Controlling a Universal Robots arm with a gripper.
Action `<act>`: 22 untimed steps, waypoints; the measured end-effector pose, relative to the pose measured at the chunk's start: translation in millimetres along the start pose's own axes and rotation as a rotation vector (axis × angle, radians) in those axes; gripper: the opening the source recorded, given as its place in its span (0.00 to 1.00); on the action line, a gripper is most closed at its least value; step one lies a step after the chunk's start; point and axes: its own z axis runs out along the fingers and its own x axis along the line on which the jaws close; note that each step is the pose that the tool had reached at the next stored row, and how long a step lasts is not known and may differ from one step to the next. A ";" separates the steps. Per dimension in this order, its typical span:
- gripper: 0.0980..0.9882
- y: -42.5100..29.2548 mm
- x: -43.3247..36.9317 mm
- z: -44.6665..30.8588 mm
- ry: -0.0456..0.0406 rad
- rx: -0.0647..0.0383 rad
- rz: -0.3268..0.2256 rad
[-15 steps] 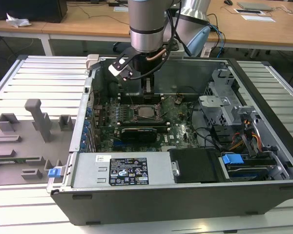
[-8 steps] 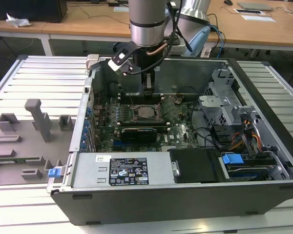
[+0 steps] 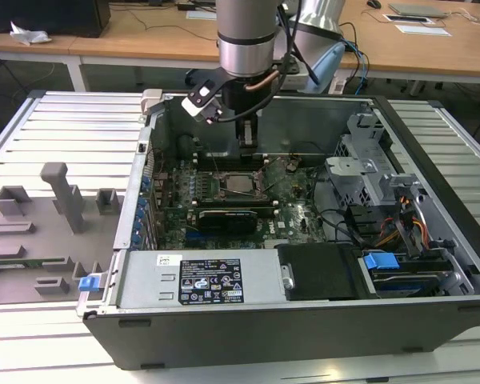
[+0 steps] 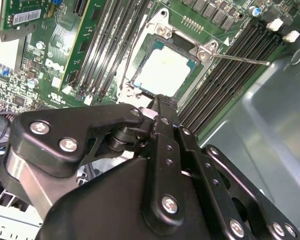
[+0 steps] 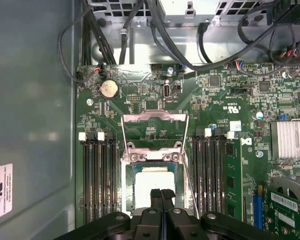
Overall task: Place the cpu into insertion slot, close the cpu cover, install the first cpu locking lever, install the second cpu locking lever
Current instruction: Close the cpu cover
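The cpu (image 5: 152, 181) lies flat in the insertion slot (image 5: 129, 172), its pale metal top showing in both wrist views (image 4: 165, 70) and as a small bright square on the green board in the exterior view (image 3: 242, 185). The cpu cover (image 5: 155, 117) stands swung open, hinged at the slot's far edge. A thin wire locking lever (image 4: 240, 59) sticks out free beside the slot, and another (image 5: 124, 137) is raised along the cover. My gripper (image 5: 161, 193) hangs just over the cpu's near edge, shut with nothing between its fingers (image 4: 157, 106) (image 3: 248, 150).
Rows of black memory slots (image 5: 95, 175) flank the socket on both sides. Cables (image 5: 155, 35) run above the board. In the exterior view a black card (image 3: 228, 218), a silver power supply (image 3: 200, 280) and a drive cage (image 3: 368, 172) surround it inside the case.
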 end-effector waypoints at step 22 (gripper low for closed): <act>0.01 46.2 0.3 3.9 -0.0011 0.040 0.000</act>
